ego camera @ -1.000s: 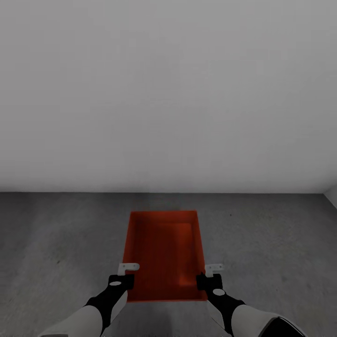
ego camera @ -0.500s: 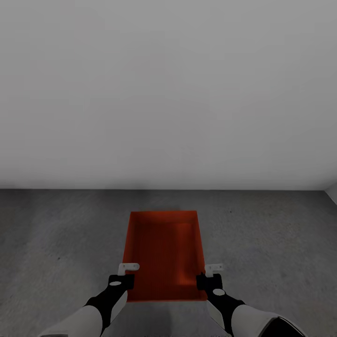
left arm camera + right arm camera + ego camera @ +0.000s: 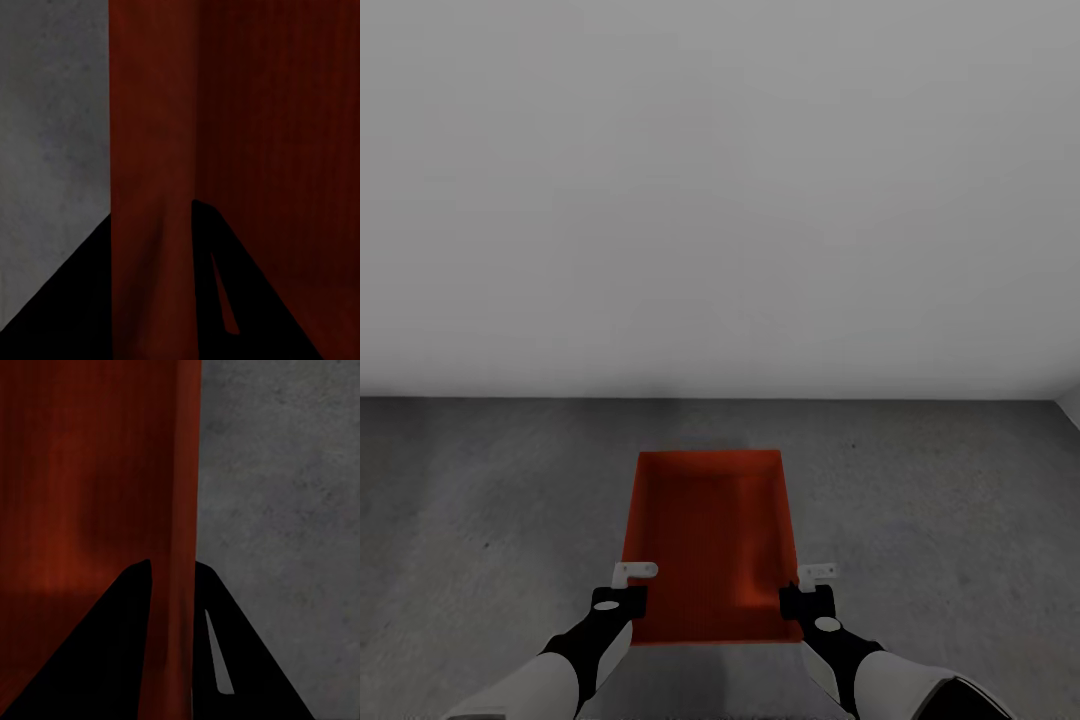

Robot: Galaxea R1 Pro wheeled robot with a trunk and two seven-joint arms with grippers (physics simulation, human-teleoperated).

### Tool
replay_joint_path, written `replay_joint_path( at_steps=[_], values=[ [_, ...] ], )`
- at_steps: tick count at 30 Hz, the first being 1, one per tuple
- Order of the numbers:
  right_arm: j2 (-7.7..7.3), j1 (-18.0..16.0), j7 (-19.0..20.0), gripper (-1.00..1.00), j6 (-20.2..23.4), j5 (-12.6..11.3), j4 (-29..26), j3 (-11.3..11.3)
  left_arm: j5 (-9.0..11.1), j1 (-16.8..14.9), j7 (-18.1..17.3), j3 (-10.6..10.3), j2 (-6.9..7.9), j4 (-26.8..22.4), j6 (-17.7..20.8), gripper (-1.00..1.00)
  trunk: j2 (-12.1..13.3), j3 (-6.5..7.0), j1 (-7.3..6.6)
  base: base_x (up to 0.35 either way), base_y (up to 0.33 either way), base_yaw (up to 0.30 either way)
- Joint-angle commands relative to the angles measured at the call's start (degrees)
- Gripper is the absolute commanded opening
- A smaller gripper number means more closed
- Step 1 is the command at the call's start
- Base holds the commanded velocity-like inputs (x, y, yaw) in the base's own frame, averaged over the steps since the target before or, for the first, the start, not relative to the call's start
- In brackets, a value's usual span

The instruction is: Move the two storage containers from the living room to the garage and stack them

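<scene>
Ahead I see a plain white wall (image 3: 720, 190), unbroken and evenly lit. It meets a dark grey mottled concrete floor (image 3: 490, 500) in a straight seam. A second wall (image 3: 1071, 412) starts at the far right corner.

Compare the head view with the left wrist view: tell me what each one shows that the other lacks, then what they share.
Head view alone: the white wall, the right gripper on the right rim of the orange-red container, and the whole bin with its near and far ends.

Left wrist view alone: a close look at the left gripper's dark fingers straddling the bin's left wall, one inside, one outside.

Shared: the container, the left gripper and the grey concrete floor.
</scene>
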Motion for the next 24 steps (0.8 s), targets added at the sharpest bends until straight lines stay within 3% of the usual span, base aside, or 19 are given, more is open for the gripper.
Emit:
replay_joint_path(
  at_steps=[1, 10, 24],
  values=[
    [0.00, -0.01, -0.57, -1.00, -0.50, -1.87, 0.26, -0.24, 3.79, -0.05, 0.08, 3.11, -0.76, -3.21, 0.21, -1.00, -0.03, -0.13, 0.00, 0.000, 0.000, 0.000],
    [0.01, -0.01, -0.57, -1.00, -0.51, -1.86, 0.26, -0.24, 3.79, -0.04, 0.08, 3.11, -0.76, -3.21, 0.21, -1.00, -0.03, -0.90, 0.00, 0.000, 0.000, 0.000],
    [0.00, -0.01, -0.57, -1.00, -0.45, -1.90, 0.26, -0.24, 3.79, -0.04, 0.08, 3.11, -0.76, -3.20, 0.21, -1.00, -0.03, -0.96, 0.00, 0.000, 0.000, 0.000]
  ],
)
